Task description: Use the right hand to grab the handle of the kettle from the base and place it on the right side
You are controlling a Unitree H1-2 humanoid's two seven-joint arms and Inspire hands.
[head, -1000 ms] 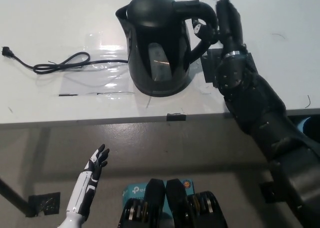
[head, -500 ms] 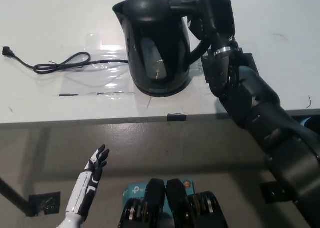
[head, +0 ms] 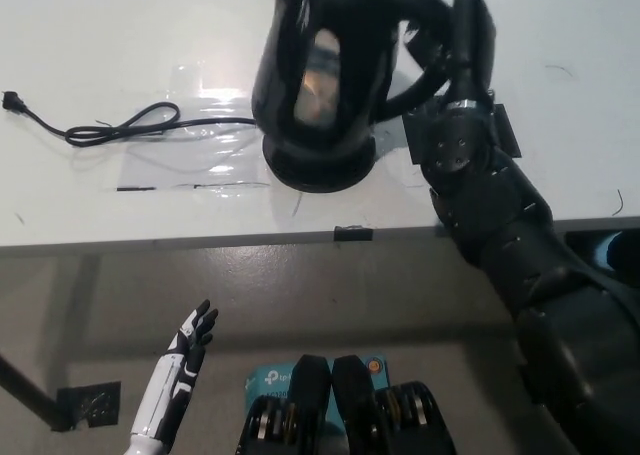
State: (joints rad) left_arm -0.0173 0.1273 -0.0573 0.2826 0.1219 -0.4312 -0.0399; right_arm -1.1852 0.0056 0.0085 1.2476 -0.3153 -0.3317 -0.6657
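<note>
The black kettle (head: 325, 60) hangs above its round black base (head: 318, 165), lifted clear and leaning slightly, its top cut off by the picture's upper edge. My black right hand (head: 458, 30) is shut on the kettle's handle (head: 425, 20) at the kettle's right side. The base stays on the white table (head: 120, 35), beside a clear plastic sheet. My white left hand (head: 185, 360) rests low at the lower left, below the table's edge, fingers apart and holding nothing.
A black power cable (head: 120, 128) runs left from the base to a plug (head: 12, 101). A small black marker (head: 352, 234) sits on the table's front edge. A black patch (head: 505, 130) lies on the table beside my right forearm.
The right hand has closed on the handle and raised the kettle off its base; the base now shows beneath it. The left hand has barely moved.
</note>
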